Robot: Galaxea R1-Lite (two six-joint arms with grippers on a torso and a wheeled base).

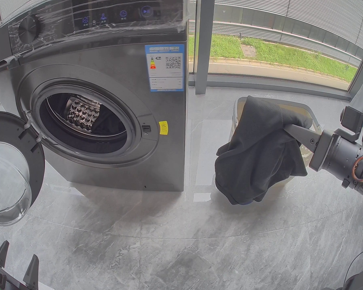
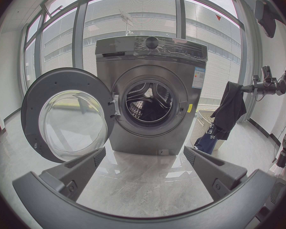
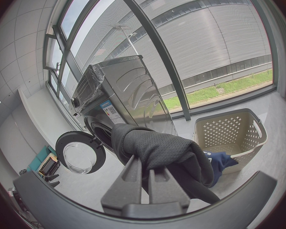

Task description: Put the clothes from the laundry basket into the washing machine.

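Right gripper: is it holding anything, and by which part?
The right gripper holds the dark garment, pinched at a bunched fold near its top, the rest hanging down by the laundry basket.

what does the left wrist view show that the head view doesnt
Left wrist view adds: the whole round glass-windowed door, the beige plastic laundry basket with its perforated side, and a navy blue garment hanging down it. Head view adds: the green grass strip outdoors and the lit blue icons on the control panel. Shared: the grey front-loading washing machine, the dark grey garment clamped in the right gripper at the basket, and the open left gripper low in front.
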